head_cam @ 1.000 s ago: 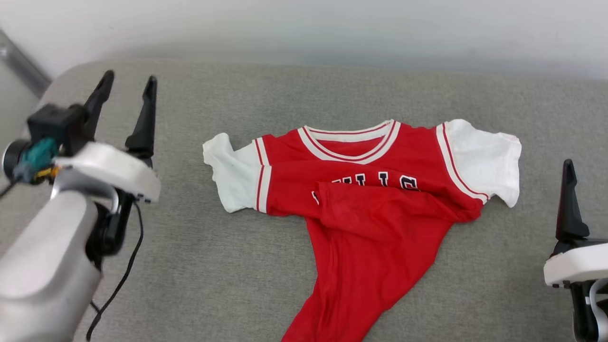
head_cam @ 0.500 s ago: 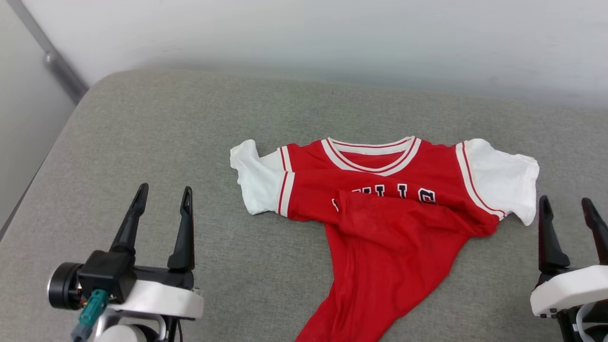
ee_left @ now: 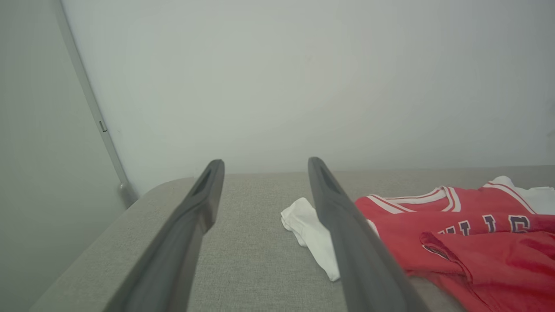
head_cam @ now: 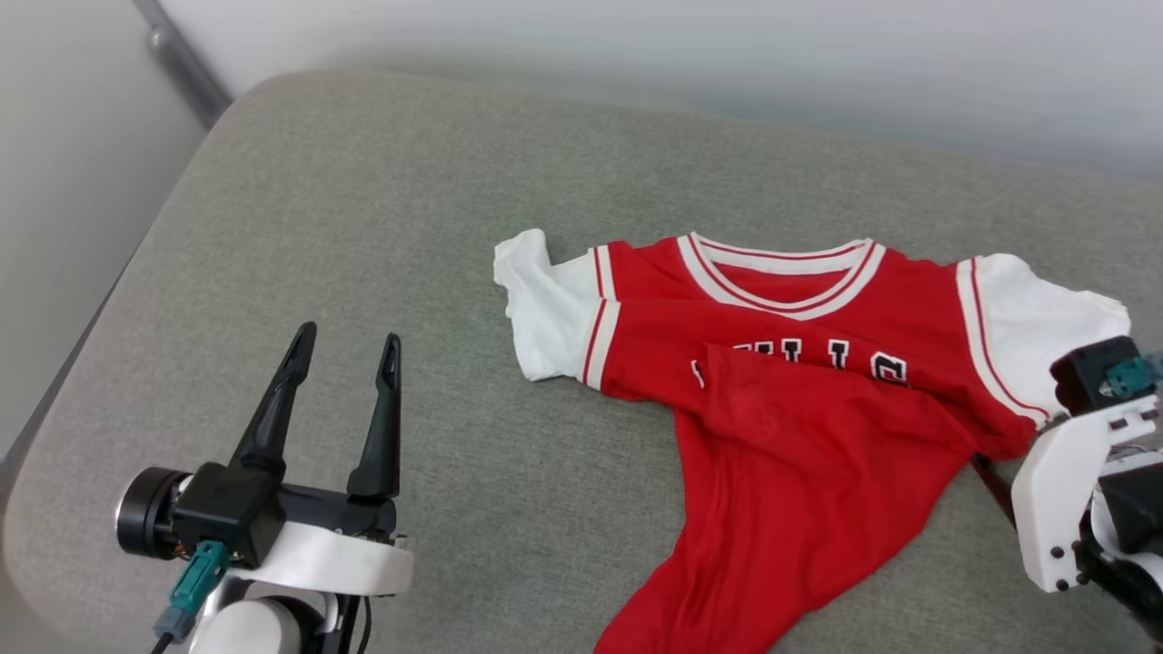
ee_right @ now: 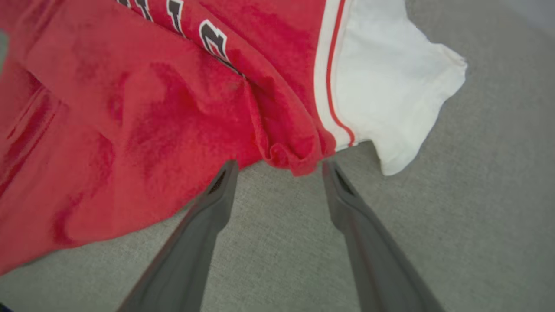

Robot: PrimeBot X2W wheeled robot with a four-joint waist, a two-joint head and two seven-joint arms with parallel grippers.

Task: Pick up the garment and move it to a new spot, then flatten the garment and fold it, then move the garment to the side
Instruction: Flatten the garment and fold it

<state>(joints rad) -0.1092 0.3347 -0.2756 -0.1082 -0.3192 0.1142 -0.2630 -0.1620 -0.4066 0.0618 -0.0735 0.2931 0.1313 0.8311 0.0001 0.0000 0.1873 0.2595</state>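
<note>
1. The garment (head_cam: 818, 427) lies front-up on the grey cushion (head_cam: 409, 227), right of its middle, with the collar toward the wall (ee_left: 303, 78). Its lower body is thrown up diagonally over the chest and covers the bottom half of the lettering. The hem runs off the bottom edge of the head view. I judge that it needs lifting and spreading before any fold can be made.
2. The right claw (ee_right: 281, 164) is released, with its 2 fingers spread. The tips sit on either side of the bunched red fold just below the seam of the white sleeve (ee_right: 386, 86). I cannot tell whether they touch the cloth. That spot gathers several layers into a ridge, so it probably offers an easy pinch.
3. The left claw (head_cam: 350, 334) is also released and grasps nothing. It hangs over bare cushion, well apart from the other white sleeve (head_cam: 545, 309), and points toward the wall. It seems parked clear of the garment, leaving the first grab to the right arm.
4. The right wrist view shows the puckered ridge and the gap between the fingers. In the head view, the pale wrist housing (head_cam: 1058, 490) hides part of the fingers.
5. The left wrist view looks low across the cushion. It shows the folded flap (ee_left: 490, 255) standing proud of the chest, which looks flat in the head view.
6. The head view shows the whole layout, with the 2 arms at opposite ends of the garment.
</note>
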